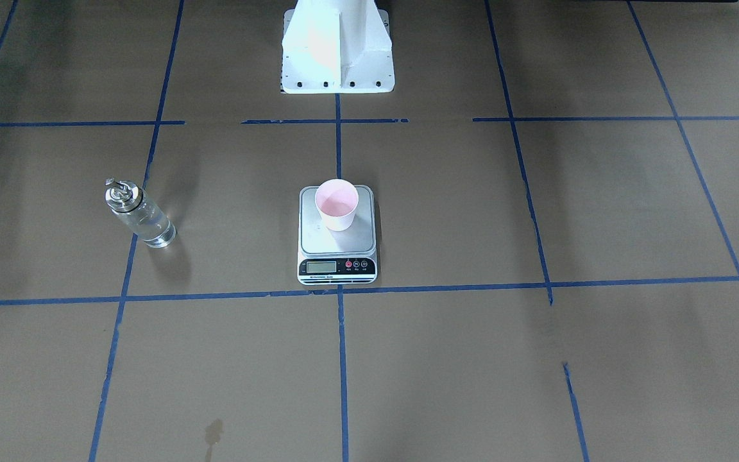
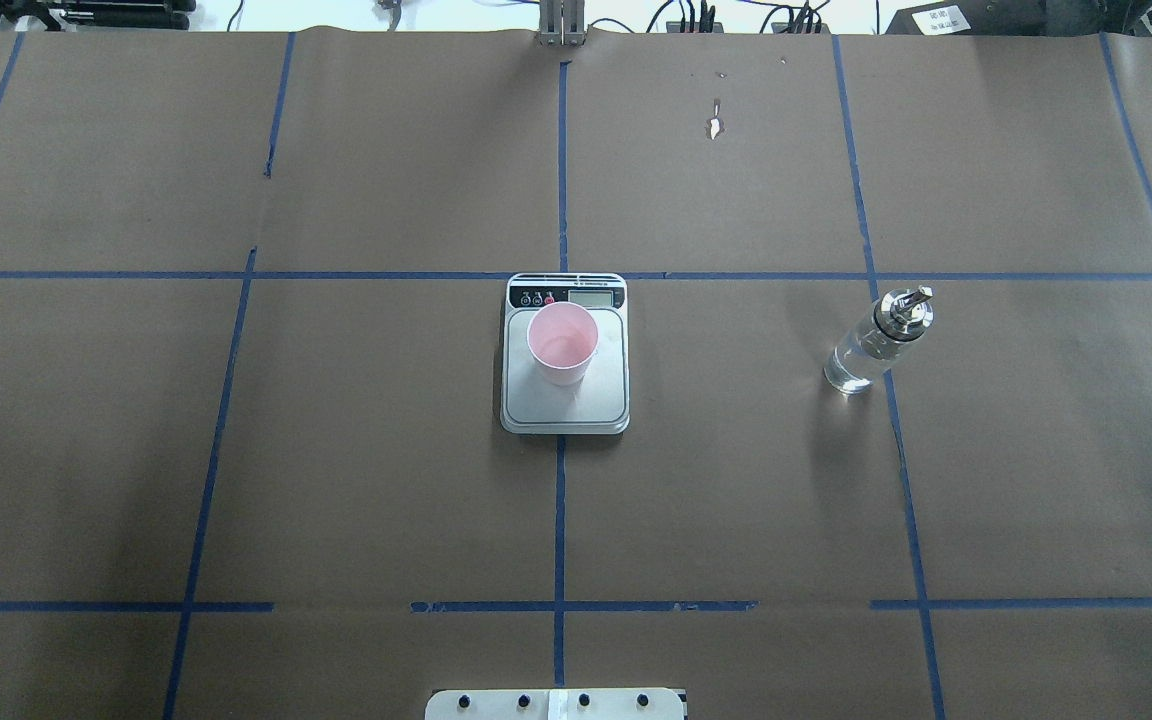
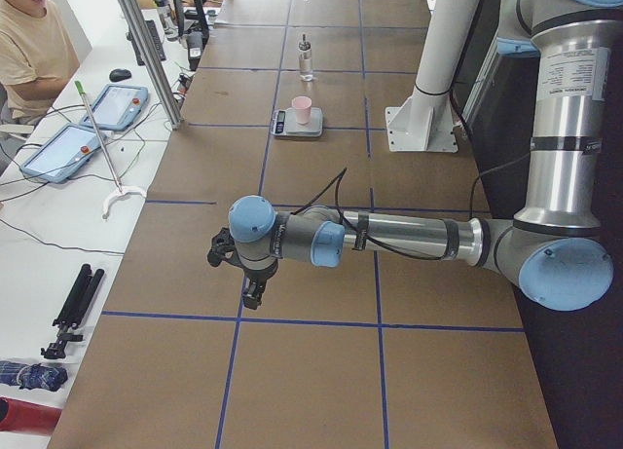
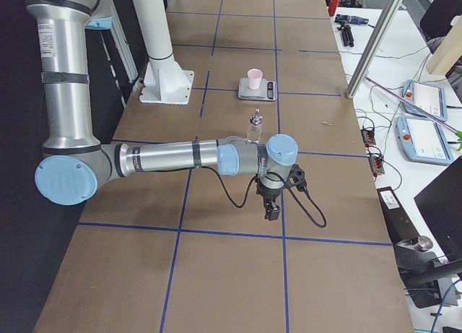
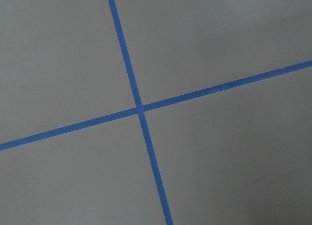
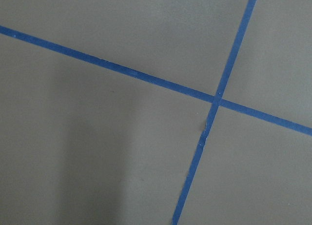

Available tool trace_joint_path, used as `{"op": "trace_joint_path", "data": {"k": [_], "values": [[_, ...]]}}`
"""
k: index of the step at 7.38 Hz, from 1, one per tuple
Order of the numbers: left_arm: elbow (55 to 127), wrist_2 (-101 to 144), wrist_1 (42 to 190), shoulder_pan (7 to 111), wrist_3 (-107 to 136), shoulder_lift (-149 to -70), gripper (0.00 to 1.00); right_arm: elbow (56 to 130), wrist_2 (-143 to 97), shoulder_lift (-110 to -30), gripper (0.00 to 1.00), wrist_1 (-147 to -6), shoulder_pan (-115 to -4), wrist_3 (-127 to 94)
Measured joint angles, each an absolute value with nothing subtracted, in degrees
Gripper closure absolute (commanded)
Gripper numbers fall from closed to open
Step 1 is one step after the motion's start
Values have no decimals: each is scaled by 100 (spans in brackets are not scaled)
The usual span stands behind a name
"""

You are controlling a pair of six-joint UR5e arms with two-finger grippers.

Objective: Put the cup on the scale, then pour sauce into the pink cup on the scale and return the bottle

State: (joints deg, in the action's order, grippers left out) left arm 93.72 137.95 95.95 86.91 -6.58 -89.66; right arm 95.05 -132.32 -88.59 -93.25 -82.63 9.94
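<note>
Evidently past placing cup (image 2: 562, 343) on scale (image 2: 566, 405), with bottle (image 2: 871, 350) standing free on worktop (image 2: 386, 450); cannot confirm pouring, nor tell left hand (image 3: 250, 299) or right hand (image 4: 272, 213) open from closed.

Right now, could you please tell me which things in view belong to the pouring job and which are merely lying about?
Job: pink cup, standing on the kitchen scale; glass bottle holding clear sauce.
Lying about: teach pendants, computer mouse, folded black tripod.
</note>
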Motion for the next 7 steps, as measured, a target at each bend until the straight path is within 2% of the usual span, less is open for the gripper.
{"op": "trace_joint_path", "data": {"k": [7], "values": [[9336,13391,9646,8857,-129,-8970,0,9468,-13237,-8872,0,-9324,-8270,1004]]}}
